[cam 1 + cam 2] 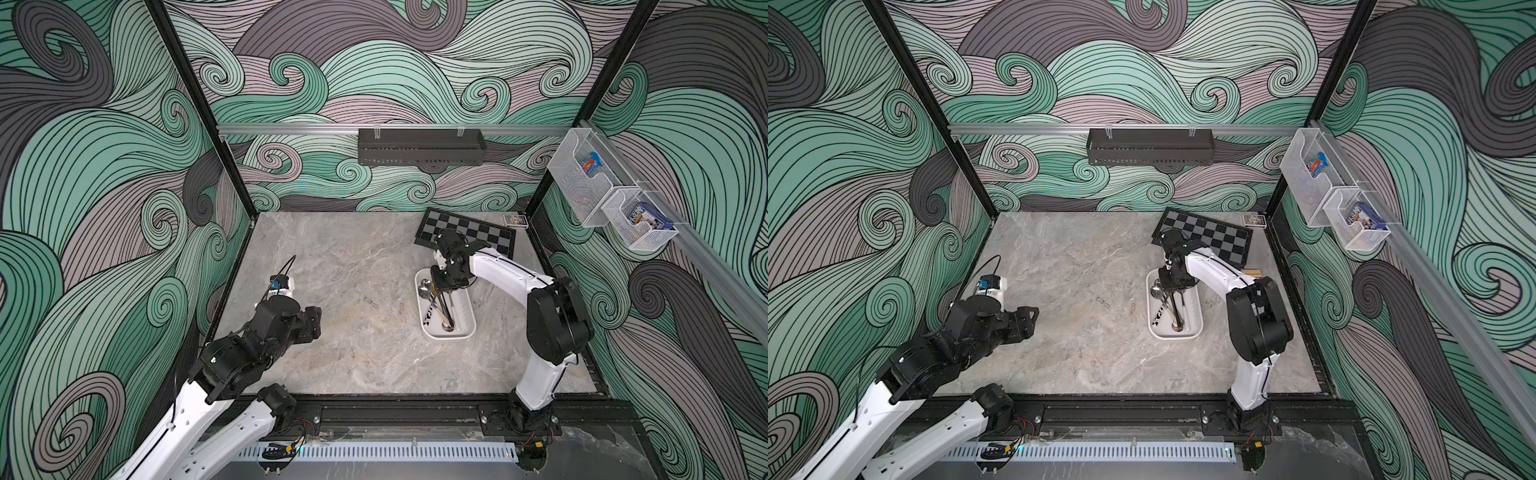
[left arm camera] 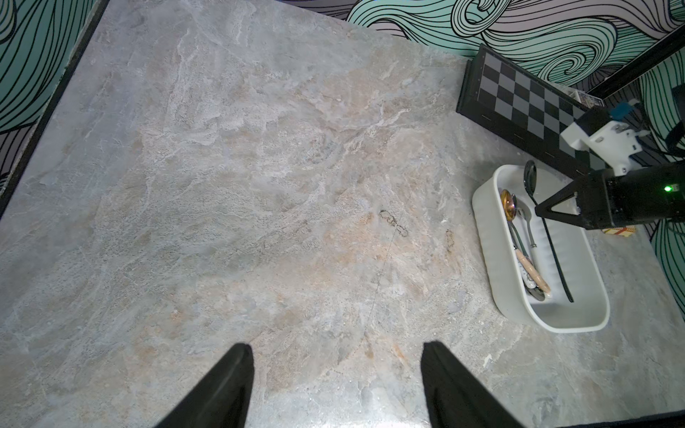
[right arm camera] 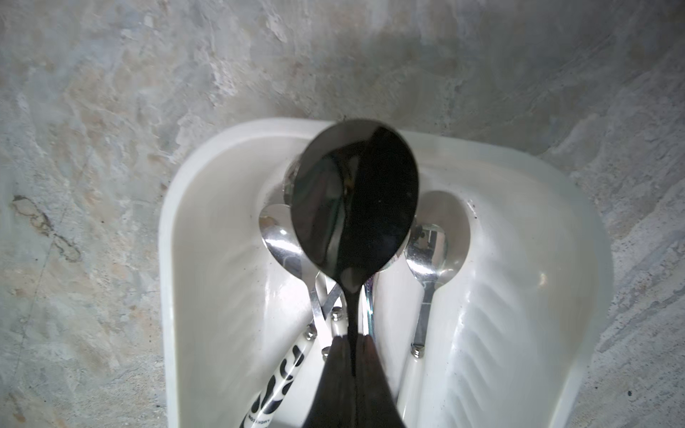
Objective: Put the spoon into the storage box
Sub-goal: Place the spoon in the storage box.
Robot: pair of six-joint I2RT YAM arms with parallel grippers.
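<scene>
So the black spoon (image 3: 356, 207) is pinched by the right gripper (image 3: 351, 339). The jaws are clamped tight on the thin neck right behind the bowl, so the bowl is poked out just past the fingertips. In the right wrist view the bowl is seen hanging above one rounded short end of the storage box (image 3: 192, 278), with its tip roughly over the rim there.

From the left wrist view, the rest of the handle is seen running back lengthwise inside the box, on the side nearer the right arm. The tail end is down low toward the opposite short end. Whether that tail is actually touching the box floor can't be made out tbh.

A few silver spoons (image 3: 426, 244) are laid in the box under and beside the held one. One of them is fitted with a black-and-white patterned handle (image 3: 276, 389).

In both top views the box (image 1: 464, 309) is found on the right half of the table (image 1: 353, 291), near the chessboard (image 1: 478, 232) but not touching it.

The left gripper (image 2: 335, 344) is spread open with nothing between its fingers. It's held over bare table, well apart from the box.
</scene>
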